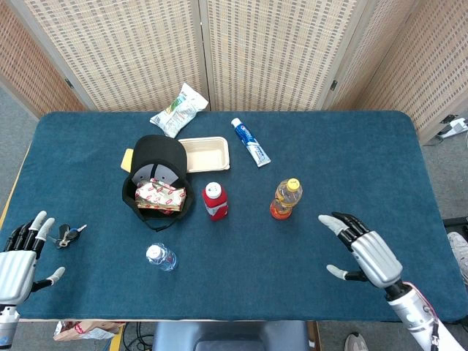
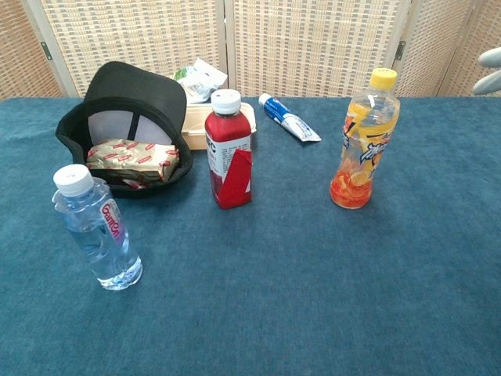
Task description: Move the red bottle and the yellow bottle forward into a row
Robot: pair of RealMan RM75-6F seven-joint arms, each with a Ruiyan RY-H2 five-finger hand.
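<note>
Nearest you, your left hand (image 1: pixel 16 265) hovers over the near-left edge of the dark blue felt-covered table (image 1: pixel 351 161), fingers spread and holding nothing, just beside a small bunch of keys (image 1: pixel 68 235); it is well apart from both bottles, so I judge it idle for now. Your right hand (image 1: pixel 365 251) hovers over the near-right part of the table with its fingers apart and empty, a short way to the right of the yellow-capped orange drink bottle (image 1: pixel 285 198), which reads as the opening of a reach for that bottle; in the chest view only a sliver of a fingertip shows at the right edge. Near the front left stands a small clear water bottle with a white cap (image 2: pixel 95 228), upright, and it looks like the mark for the row: the two task bottles stand further back. The red bottle with a white cap (image 2: pixel 228 150) is upright at mid-table, just beside the upturned black cap (image 2: pixel 129 125) that holds a red-and-white printed packet (image 2: pixel 131 156). The yellow bottle stands upright to its right, well apart from it. Behind lie a cream takeaway tray (image 1: pixel 205 153), a blue-and-white toothpaste tube (image 1: pixel 250 141) and a white-and-green snack bag (image 1: pixel 178 109), none in your path.
</note>
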